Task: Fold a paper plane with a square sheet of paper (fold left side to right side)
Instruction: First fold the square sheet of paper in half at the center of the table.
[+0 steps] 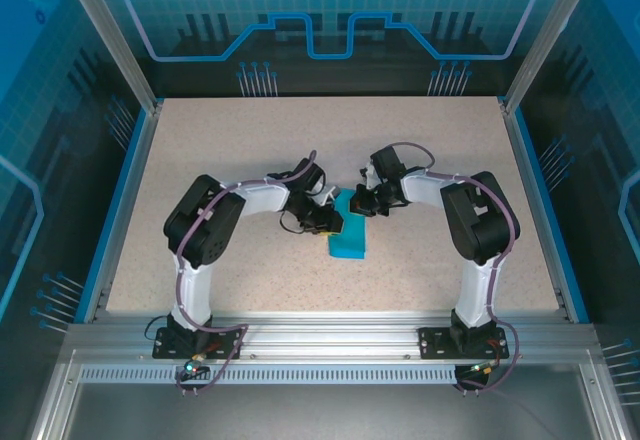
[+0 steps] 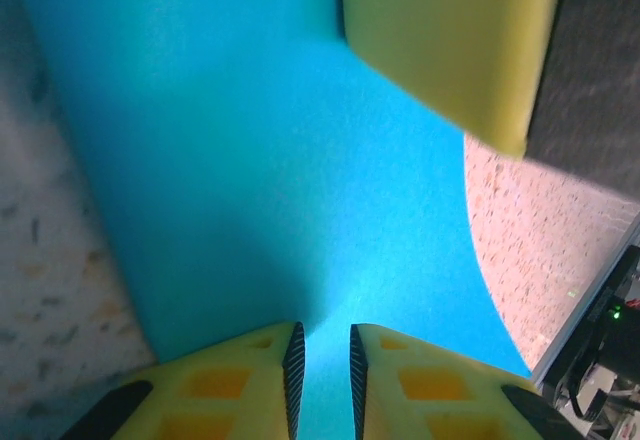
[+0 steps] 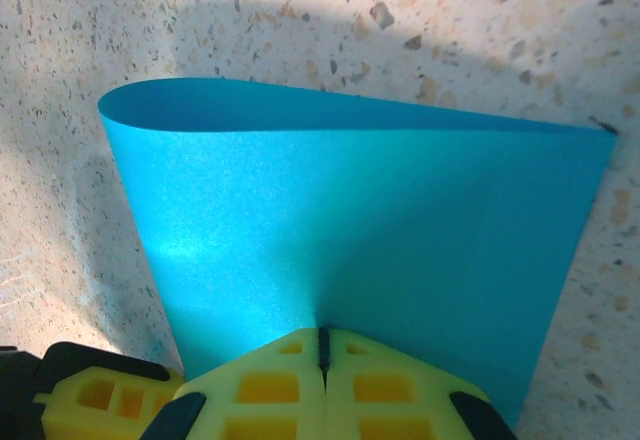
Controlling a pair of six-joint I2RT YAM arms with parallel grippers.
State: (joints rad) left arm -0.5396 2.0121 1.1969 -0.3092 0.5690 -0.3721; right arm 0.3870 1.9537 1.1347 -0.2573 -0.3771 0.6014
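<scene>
The square sheet of paper [image 1: 350, 242] is bright blue and lies at the table's middle, doubled over into a narrow rectangle. In the right wrist view the sheet of paper [image 3: 350, 210] has a soft rounded fold along its left edge. My right gripper [image 3: 322, 332] is shut on its near edge, which lifts to the jaws; from above my right gripper [image 1: 362, 201] is at the sheet's far end. My left gripper [image 2: 322, 328] hovers low over the paper [image 2: 270, 160], jaws a narrow gap apart with nothing between them; from above my left gripper [image 1: 328, 222] is at its left edge. No paper plane is in view.
The speckled beige table [image 1: 220, 160] has a blue rim on both sides and an aluminium rail [image 1: 320, 335] along the near edge. The right gripper's yellow finger [image 2: 450, 40] is close ahead of my left gripper.
</scene>
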